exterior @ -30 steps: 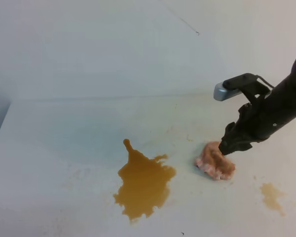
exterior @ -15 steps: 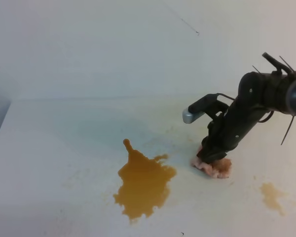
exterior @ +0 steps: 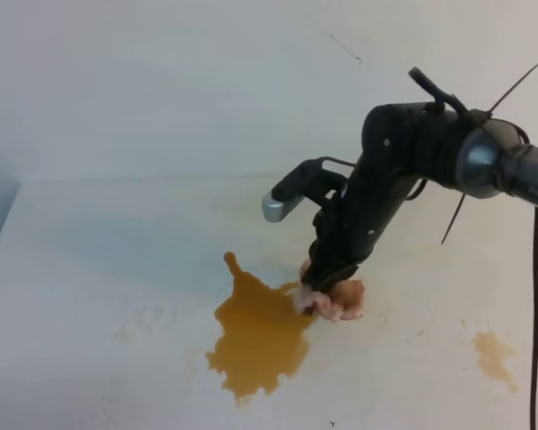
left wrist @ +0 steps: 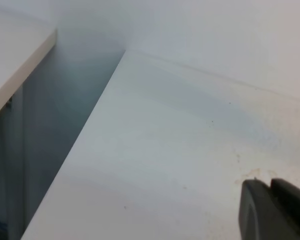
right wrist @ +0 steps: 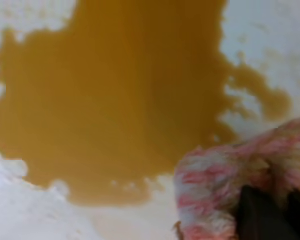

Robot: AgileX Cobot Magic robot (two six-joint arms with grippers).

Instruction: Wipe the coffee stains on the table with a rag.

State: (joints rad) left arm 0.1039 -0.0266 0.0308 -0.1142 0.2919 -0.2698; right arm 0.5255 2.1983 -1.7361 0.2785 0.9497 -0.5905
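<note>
**Rag at the big stain's right edge**

Small stain point(exterior: 494, 355) near right on table point(exterior: 90, 269). Big stain point(exterior: 262, 331) centre. My right gripper point(exterior: 321, 303) clenched on rag point(exterior: 336, 300), touching its far-right rim. Left gripper point(left wrist: 275, 210): barely visible, grip unreadable.

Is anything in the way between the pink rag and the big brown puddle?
No. The rag, pinched in the right gripper, already sits at the right edge of the big coffee puddle. Only bare table lies around them, with nothing visible between the two.
</note>
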